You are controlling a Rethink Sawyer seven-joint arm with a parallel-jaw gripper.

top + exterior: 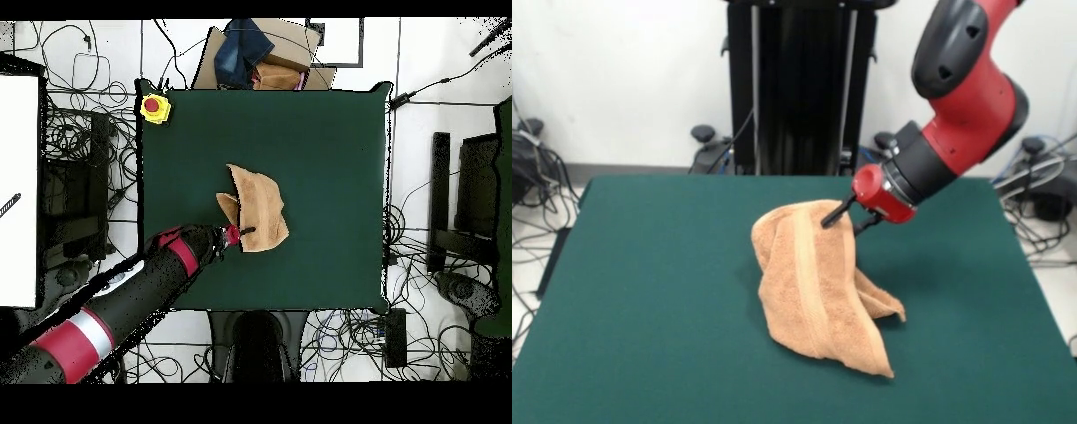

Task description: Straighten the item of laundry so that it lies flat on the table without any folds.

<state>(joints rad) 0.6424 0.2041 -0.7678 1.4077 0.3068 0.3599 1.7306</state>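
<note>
There is one towel [817,287] near the middle of the one green table [644,291], bunched and folded. One red and black arm [953,115] slants down to it. The gripper [846,217] has its fingers open at the towel's raised top edge.

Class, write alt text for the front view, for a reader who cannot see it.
A red and black robot arm's open gripper is at the raised top edge of a crumpled peach-orange terry towel, which drapes in folds onto a dark green felt-covered table.
</note>
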